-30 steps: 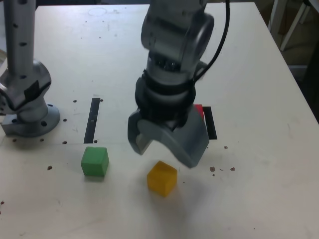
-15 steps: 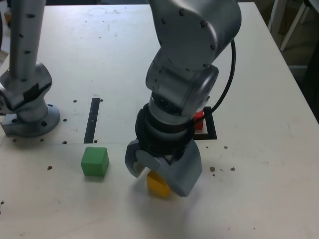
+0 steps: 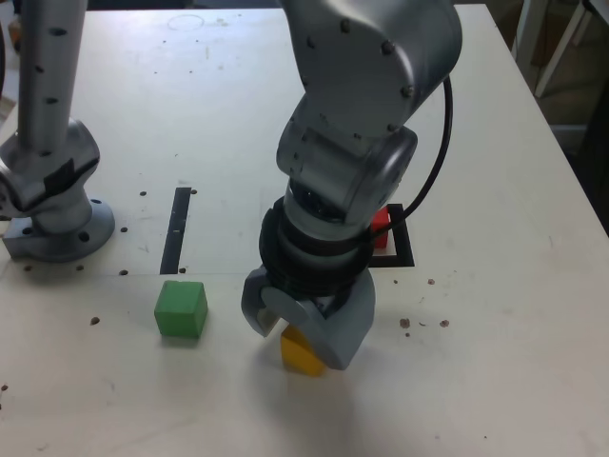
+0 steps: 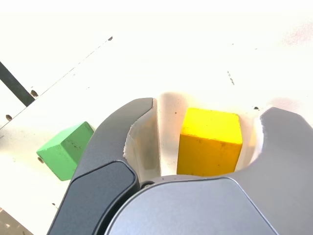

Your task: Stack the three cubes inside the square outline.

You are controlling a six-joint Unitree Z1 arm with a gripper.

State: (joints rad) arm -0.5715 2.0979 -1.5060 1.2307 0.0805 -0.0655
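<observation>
1. No brand, label or readable writing shows on the arm, the cubes or the table (image 3: 495, 143).
2. The gripper (image 3: 303, 335) is low over the table, its fingers (image 4: 122, 142) spread wide on either side of the yellow cube (image 4: 211, 141), which stands on the table between them; a gap shows on one side, and contact on the other is unclear.
3. The green cube (image 3: 181, 307) sits apart, at the exterior view's left.
4. The red cube (image 3: 381, 227) lies inside the square outline (image 3: 404, 249), both mostly hidden behind the arm.
</observation>
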